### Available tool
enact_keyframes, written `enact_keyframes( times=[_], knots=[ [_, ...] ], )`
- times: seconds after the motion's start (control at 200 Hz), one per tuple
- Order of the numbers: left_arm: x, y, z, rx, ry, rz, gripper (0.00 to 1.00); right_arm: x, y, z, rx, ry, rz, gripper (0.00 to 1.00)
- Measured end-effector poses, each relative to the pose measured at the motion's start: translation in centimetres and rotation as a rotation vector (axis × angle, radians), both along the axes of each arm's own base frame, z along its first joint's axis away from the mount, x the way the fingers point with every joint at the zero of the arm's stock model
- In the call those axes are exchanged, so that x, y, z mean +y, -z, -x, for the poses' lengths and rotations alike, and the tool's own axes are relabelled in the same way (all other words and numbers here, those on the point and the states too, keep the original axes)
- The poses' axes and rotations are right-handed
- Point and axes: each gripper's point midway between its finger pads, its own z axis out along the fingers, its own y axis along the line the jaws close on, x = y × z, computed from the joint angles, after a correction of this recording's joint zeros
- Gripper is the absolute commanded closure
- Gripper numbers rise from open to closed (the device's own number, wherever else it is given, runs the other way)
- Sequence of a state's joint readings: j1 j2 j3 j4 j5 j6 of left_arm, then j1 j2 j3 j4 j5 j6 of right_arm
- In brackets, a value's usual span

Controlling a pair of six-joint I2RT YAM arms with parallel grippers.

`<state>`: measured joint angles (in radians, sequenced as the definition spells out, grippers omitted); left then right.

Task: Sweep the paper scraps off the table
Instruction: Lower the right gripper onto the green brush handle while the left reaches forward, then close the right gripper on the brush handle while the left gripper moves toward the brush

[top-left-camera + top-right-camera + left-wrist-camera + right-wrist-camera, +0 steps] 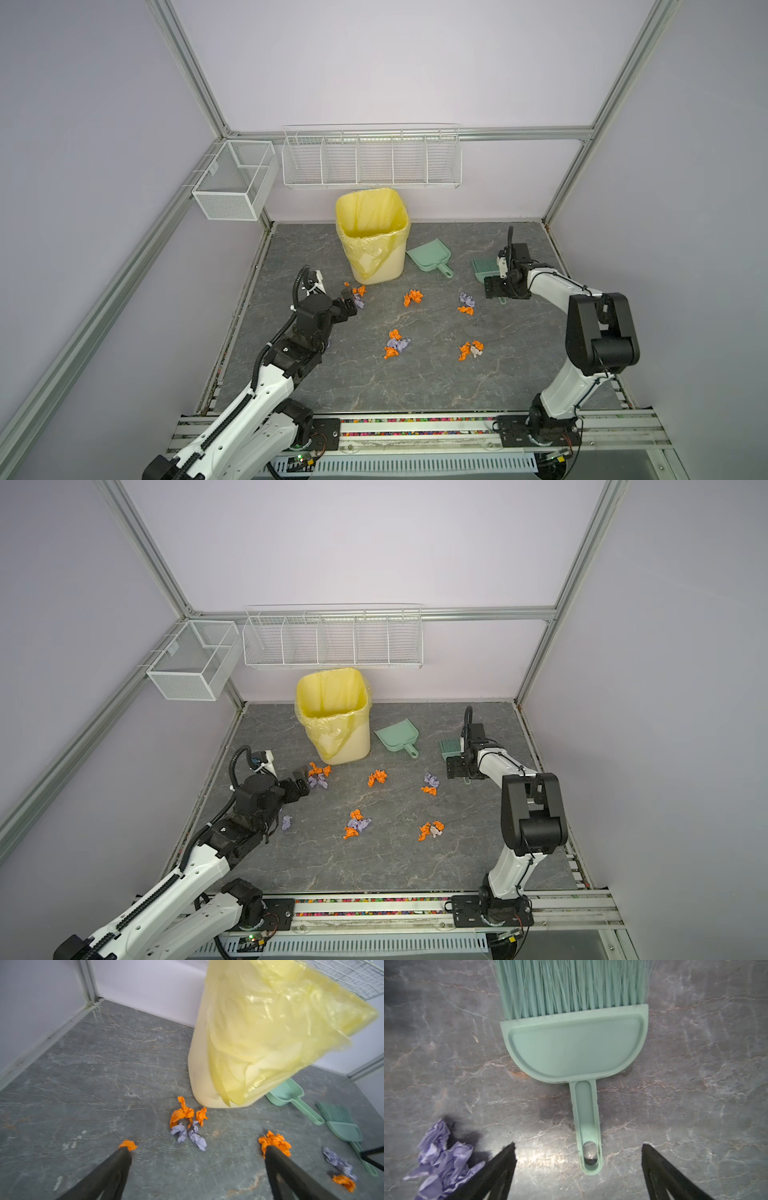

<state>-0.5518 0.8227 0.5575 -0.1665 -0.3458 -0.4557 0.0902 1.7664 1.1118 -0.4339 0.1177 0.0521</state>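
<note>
**Both grippers wide, scraps scattered across the counter**

The paper scraps lie loose on the dark veined counter, in small clusters across the middle of both top views. Orange and lilac wads sit just in front of the bin. An orange clump lies at centre, with a lilac and an orange wad to its right. Lower down are an orange-and-lilac heap and, further right, orange wads with a whitish one. In a top view a single lilac wad shows beside the left arm.

The left gripper is left of centre, over the cluster nearest the bin. Its jaws are spread wide with nothing held. Whether it touches the wads cannot be told.

The right gripper is at the right of both top views, at the handle end of the mint-green brush. The brush lies flat with its bristles toward the back wall. In the right wrist view the jaws stand wide on either side of the handle's tip, apart from it and gripping nothing.

The matching dustpan lies flat between the bin and the brush, near both. The bin stands upright with a yellow liner.
</note>
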Motion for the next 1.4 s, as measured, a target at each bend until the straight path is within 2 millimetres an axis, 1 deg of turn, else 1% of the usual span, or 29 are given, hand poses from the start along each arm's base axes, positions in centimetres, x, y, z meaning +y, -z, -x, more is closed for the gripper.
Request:
enact_keyframes(
  times=[0.06, 0.135, 0.32, 0.48, 0.54, 0.665, 0.78, 1.125, 1.285, 1.4],
  knots=[
    [-1.5, 0.1, 0.6, 0.004, 0.053, 0.005, 0.00, 0.2, 0.2, 0.1, 0.008, -0.005, 0.003, 0.11],
    [-3.0, 0.1, 1.3, 0.007, 0.105, 0.010, 0.00, 0.1, 0.2, 0.1, 0.007, -0.003, 0.006, 0.13],
    [-5.2, 0.5, 2.0, 0.022, 0.175, 0.027, 0.00, 0.1, 0.6, -0.4, 0.019, -0.003, 0.010, 0.22],
    [-7.1, 1.8, 2.4, 0.057, 0.225, 0.009, 0.00, 0.1, 1.6, -0.3, 0.046, -0.001, 0.011, 0.25],
    [-7.8, 2.3, 2.5, 0.071, 0.241, -0.003, 0.00, 0.1, 1.7, -0.2, 0.052, -0.001, 0.010, 0.28],
    [-8.9, 2.2, 2.5, 0.079, 0.262, -0.001, 0.00, 0.3, 1.7, -0.2, 0.054, -0.003, 0.001, 0.31],
    [-9.7, 1.9, 2.2, 0.077, 0.266, 0.017, 0.00, 0.4, 1.8, -0.2, 0.056, -0.003, -0.006, 0.37],
    [-10.9, 3.5, 2.2, 0.122, 0.280, 0.003, 0.00, 0.4, 2.2, -0.2, 0.068, -0.004, -0.004, 0.39],
    [-11.3, 3.3, 2.2, 0.122, 0.284, 0.010, 0.00, 0.4, 2.3, -0.4, 0.077, -0.003, -0.003, 0.40],
    [-11.6, 3.1, 2.0, 0.120, 0.285, 0.014, 0.00, 0.3, 2.4, -0.8, 0.088, -0.001, 0.003, 0.43]
  ],
)
